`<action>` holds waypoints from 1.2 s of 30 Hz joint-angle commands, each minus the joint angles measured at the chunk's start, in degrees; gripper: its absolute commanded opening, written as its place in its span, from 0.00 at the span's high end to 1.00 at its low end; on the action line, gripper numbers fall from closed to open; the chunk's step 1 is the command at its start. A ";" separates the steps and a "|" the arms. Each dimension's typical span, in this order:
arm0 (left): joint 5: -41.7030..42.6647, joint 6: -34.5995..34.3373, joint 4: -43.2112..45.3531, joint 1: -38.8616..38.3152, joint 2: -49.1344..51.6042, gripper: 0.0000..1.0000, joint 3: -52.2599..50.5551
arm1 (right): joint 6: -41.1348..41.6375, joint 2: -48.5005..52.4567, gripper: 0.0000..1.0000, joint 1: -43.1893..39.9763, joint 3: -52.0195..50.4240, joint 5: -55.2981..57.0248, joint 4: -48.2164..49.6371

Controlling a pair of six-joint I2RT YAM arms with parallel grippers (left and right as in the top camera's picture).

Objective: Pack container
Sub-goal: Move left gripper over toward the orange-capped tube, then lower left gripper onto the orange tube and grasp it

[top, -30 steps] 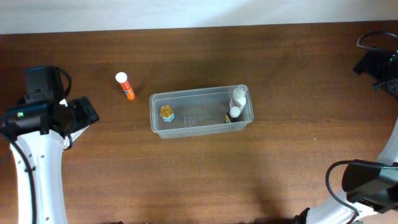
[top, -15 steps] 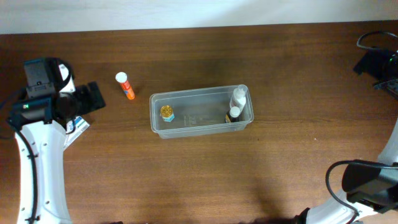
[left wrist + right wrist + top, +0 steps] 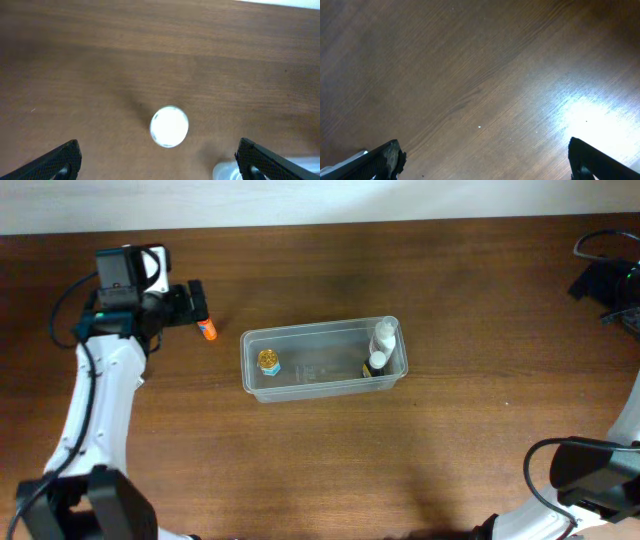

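Left wrist view: the left tool (image 3: 159, 160) hangs released, black fingers (image 3: 60, 160) spread wide, with the round white cap (image 3: 169, 126) of a small orange plastic bottle (image 3: 207, 330) at 12 o'clock between them, untouched. Overhead, that bottle sits on the brown wooden tabletop (image 3: 450, 460), near the clear rectangular plastic container (image 3: 320, 328) mid-tabletop, at its 10 o'clock. Inside the container a gold-capped small jar (image 3: 268, 361) is at the 9 o'clock end, and a white bottle (image 3: 384, 335) and a dark white-capped bottle (image 3: 376, 363) are at the 3 o'clock end. Right wrist view: the right tool (image 3: 487, 162) is likewise released, above the tabletop.
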 commanded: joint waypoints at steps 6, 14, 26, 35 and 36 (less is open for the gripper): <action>0.50 2.19 7.80 -2.51 5.57 0.01 -0.22 | 0.35 -0.83 0.02 -0.11 0.85 0.11 0.02; -2.69 2.19 9.33 -3.10 11.19 0.01 -0.22 | 0.35 -0.83 0.02 -0.11 0.85 0.13 0.02; -3.37 2.16 10.29 -3.10 13.20 0.16 -0.22 | 0.35 -0.83 0.02 -0.11 0.85 0.11 0.02; -3.34 2.16 9.18 -3.10 13.20 0.47 -0.22 | 0.35 -0.83 0.02 -0.11 0.85 0.11 0.02; -3.34 2.16 9.05 -3.10 13.20 0.53 -0.22 | 0.35 -0.83 0.02 -0.11 0.85 0.13 0.02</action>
